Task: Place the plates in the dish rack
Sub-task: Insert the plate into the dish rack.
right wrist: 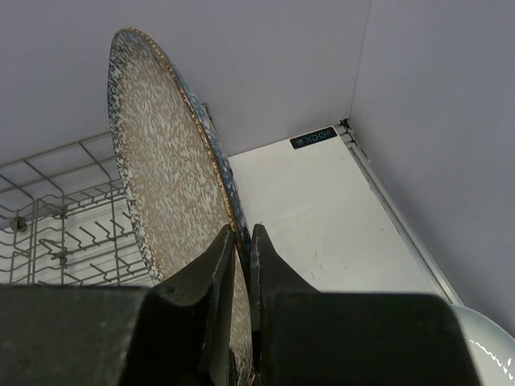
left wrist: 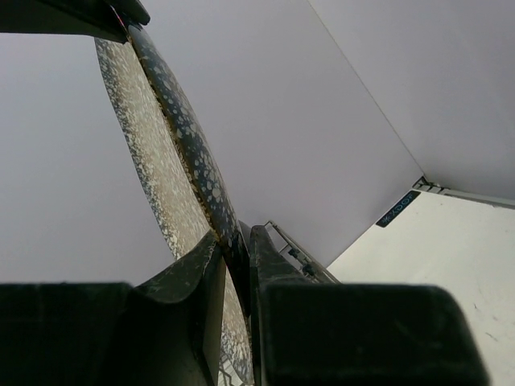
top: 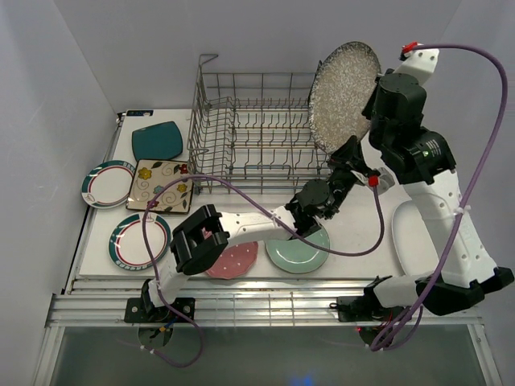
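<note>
The speckled silver plate (top: 344, 92) stands on edge in the upper right of the overhead frame, raised at the right end of the dish rack (top: 249, 129). Both pincers pinch its rim: the left pincer (top: 348, 154) clamps the lower edge from below, and the right pincer (top: 376, 104) clamps the edge on the plate's right. Lower in that frame, the mint green plate (top: 299, 251) and pink dotted plate (top: 233, 261) lie flat on the table (top: 362, 233) at bottom centre. The teal square plate (top: 157, 142), floral square plate (top: 161, 185) and two white rimmed plates (top: 107, 183) lie left of the rack.
</note>
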`<action>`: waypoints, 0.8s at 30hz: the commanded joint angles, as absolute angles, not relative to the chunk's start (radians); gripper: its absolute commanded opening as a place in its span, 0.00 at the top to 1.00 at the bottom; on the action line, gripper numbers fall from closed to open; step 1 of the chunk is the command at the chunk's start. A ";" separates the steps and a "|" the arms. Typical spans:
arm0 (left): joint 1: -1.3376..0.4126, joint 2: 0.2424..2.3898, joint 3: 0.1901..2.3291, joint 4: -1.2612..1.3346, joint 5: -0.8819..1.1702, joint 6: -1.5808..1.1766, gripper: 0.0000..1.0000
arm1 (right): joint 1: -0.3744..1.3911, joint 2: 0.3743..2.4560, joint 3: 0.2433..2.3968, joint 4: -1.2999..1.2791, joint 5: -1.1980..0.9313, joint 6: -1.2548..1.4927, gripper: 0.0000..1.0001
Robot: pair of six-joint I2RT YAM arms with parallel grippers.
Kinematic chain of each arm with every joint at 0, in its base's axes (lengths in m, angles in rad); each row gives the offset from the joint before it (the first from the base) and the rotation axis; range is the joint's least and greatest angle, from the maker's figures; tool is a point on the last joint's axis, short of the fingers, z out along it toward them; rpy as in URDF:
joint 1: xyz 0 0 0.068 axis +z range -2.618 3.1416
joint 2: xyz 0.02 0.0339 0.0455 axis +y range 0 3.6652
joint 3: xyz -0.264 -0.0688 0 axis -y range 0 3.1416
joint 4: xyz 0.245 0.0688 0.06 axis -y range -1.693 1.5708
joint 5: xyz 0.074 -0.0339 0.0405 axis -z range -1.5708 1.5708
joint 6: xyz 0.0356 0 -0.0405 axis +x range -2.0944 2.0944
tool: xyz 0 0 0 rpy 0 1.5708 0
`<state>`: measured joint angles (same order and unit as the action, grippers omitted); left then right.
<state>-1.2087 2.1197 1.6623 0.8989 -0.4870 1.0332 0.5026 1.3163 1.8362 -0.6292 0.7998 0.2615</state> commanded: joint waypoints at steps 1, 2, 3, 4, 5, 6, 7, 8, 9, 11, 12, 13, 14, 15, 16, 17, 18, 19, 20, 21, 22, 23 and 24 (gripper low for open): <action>-1.169 2.025 1.660 0.937 -0.328 1.002 1.00 | 0.632 1.370 1.946 -0.515 0.825 0.289 0.92; -1.149 2.020 1.651 0.943 -0.324 0.988 1.00 | 0.641 1.415 1.985 -0.506 0.844 0.276 0.92; -1.138 2.010 1.632 0.948 -0.319 0.961 1.00 | 0.656 1.454 2.000 -0.499 0.877 0.255 0.92; -1.128 2.006 1.632 0.956 -0.318 0.960 1.00 | 0.663 1.454 2.009 -0.485 0.890 0.242 0.92; -1.103 2.000 1.618 0.957 -0.311 0.924 1.00 | 0.669 1.480 2.022 -0.473 0.900 0.233 0.92; -1.088 1.996 1.611 0.957 -0.305 0.902 1.00 | 0.673 1.491 2.026 -0.441 0.913 0.223 0.92; -1.075 1.985 1.603 0.957 -0.290 0.882 1.00 | 0.675 1.503 2.028 -0.424 0.916 0.197 0.92; -1.051 1.979 1.591 0.953 -0.281 0.844 1.00 | 0.676 1.523 2.031 -0.405 0.920 0.181 0.92; -1.039 1.974 1.585 0.947 -0.273 0.824 1.00 | 0.676 1.532 2.036 -0.385 0.931 0.167 0.92; -0.999 1.957 1.577 0.914 -0.244 0.755 1.00 | 0.678 1.574 2.052 -0.348 0.954 0.123 0.92; -0.986 1.956 1.577 0.904 -0.236 0.735 1.00 | 0.678 1.591 2.080 -0.342 0.960 0.111 0.92; -0.974 1.953 1.575 0.894 -0.226 0.717 1.00 | 0.678 1.607 2.095 -0.330 0.963 0.097 0.92; -0.950 1.948 1.572 0.879 -0.204 0.697 1.00 | 0.678 1.641 2.112 -0.325 0.966 0.084 0.92; -0.939 1.947 1.571 0.873 -0.192 0.665 1.00 | 0.678 1.655 2.126 -0.316 0.966 0.057 0.92; -0.928 1.945 1.571 0.865 -0.180 0.651 1.00 | 0.678 1.667 2.140 -0.302 0.965 0.043 0.92; -0.910 1.948 1.571 0.861 -0.163 0.638 1.00 | 0.678 1.687 2.141 -0.264 0.963 0.025 0.92; -0.899 1.950 1.572 0.856 -0.152 0.624 1.00 | 0.677 1.696 2.143 -0.244 0.963 0.005 0.92; -0.891 1.951 1.575 0.853 -0.141 0.597 1.00 | 0.676 1.707 2.154 -0.227 0.965 -0.017 0.92; -0.875 1.953 1.580 0.839 -0.130 0.583 1.00 | 0.678 1.727 2.160 -0.194 0.963 -0.040 0.92; -0.867 1.959 1.586 0.831 -0.114 0.569 1.00 | 0.678 1.738 2.169 -0.178 0.962 -0.069 0.92; -0.859 1.962 1.600 0.824 -0.104 0.548 1.00 | 0.678 1.752 2.180 -0.166 0.965 -0.087 0.92; -0.847 1.968 1.608 0.818 -0.100 0.540 1.00 | 0.678 1.782 2.209 -0.143 0.968 -0.107 0.92; -0.841 1.973 1.614 0.818 -0.092 0.532 1.00 | 0.677 1.796 2.226 -0.134 0.980 -0.124 0.92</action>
